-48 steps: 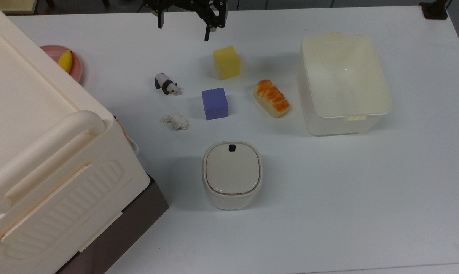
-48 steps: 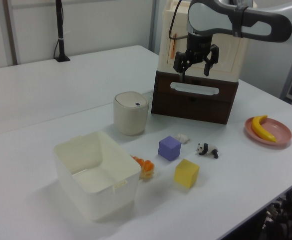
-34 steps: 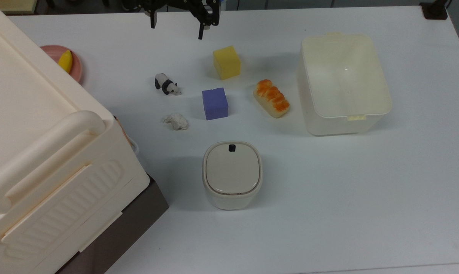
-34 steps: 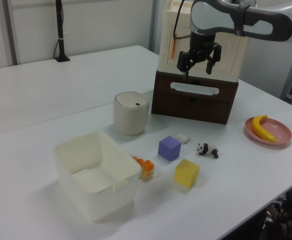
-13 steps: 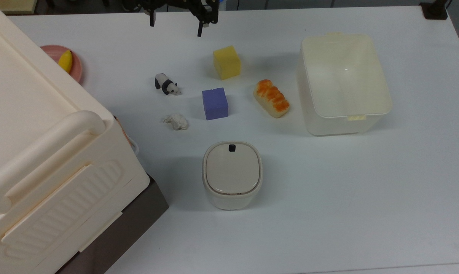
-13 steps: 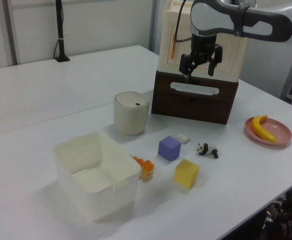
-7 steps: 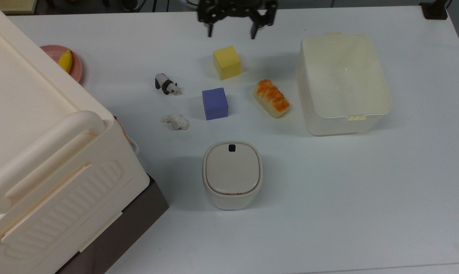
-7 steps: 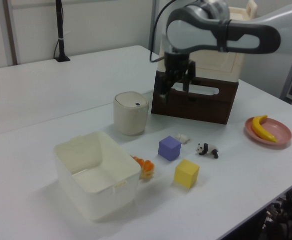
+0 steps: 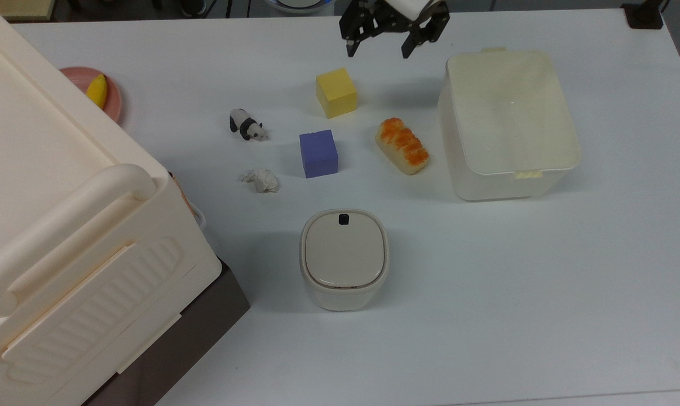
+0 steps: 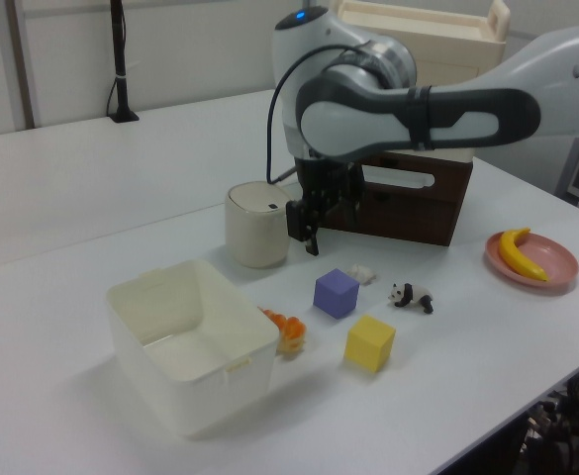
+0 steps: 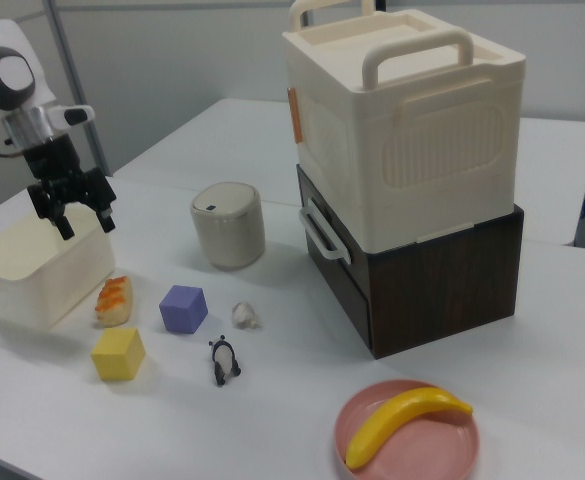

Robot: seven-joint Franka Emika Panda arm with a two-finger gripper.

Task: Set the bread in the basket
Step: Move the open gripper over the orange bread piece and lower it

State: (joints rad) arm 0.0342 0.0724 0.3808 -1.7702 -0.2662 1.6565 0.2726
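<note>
The approach is on: the gripper (image 9: 378, 52) hangs in the air with its two fingers spread apart and nothing between them, above the bare table near the far edge in the top view, between the yellow sponge cube (image 9: 336, 92) and the basket (image 9: 565, 163). The bread (image 9: 402, 145) lies flat on the table just beside the basket's wall, on the top view's left of it, ridged orange top up and set at a slant. The basket stands empty.

So this is the reach, with no contact yet. The next move, as I read it, calls for bringing the gripper over the loaf, turning the wrist so the fingers straddle its narrow width across that slant, then coming straight down. The basket wall sits close, so the finger on that side has little room. From the left view (image 10: 307, 226) the gripper seems well above the table, though how far is hard to judge from this angle.

Against half a second ago, the gripper has slid toward the top view's right, from above the yellow cube to nearer the basket's corner, and in the left view the arm has swung in front of the lidded bin (image 10: 259, 225). The bread, the purple cube (image 9: 318, 153) and the toy panda (image 9: 247, 124) have not budged.
</note>
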